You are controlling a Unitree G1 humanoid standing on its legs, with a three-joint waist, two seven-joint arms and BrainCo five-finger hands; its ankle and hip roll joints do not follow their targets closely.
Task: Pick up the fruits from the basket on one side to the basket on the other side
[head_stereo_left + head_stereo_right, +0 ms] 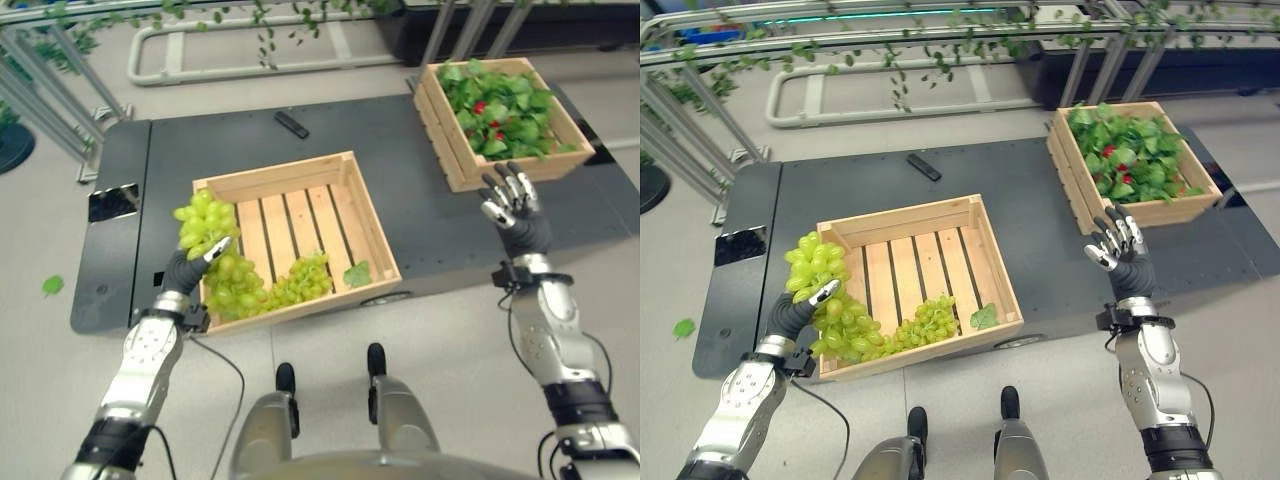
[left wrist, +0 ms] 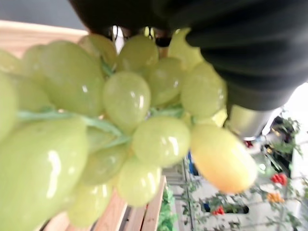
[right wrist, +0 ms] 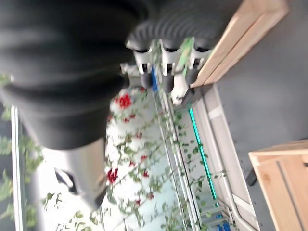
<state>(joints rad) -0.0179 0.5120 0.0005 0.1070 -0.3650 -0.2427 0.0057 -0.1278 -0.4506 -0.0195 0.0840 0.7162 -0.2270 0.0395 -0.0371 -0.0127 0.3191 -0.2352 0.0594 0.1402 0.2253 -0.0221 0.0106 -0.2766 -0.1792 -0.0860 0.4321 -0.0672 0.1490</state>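
Observation:
My left hand (image 1: 186, 266) is shut on a bunch of green grapes (image 1: 206, 222), held up at the front left corner of the slatted wooden crate (image 1: 366, 222); the same bunch (image 2: 120, 125) fills the left wrist view. More green grapes (image 1: 270, 284) and a leaf (image 1: 357, 274) lie in the crate's front part. A second wooden crate (image 1: 443, 148) at the back right holds green leaves with small red fruits (image 1: 480, 108). My right hand (image 1: 514, 212) is open, fingers straight, raised just in front of that crate and holding nothing.
Both crates stand on a dark low platform (image 1: 400, 170). A small black remote-like object (image 1: 292, 124) lies on it behind the middle crate. A white tube frame (image 1: 240, 60) lies and metal poles (image 1: 40, 90) stand on the floor beyond.

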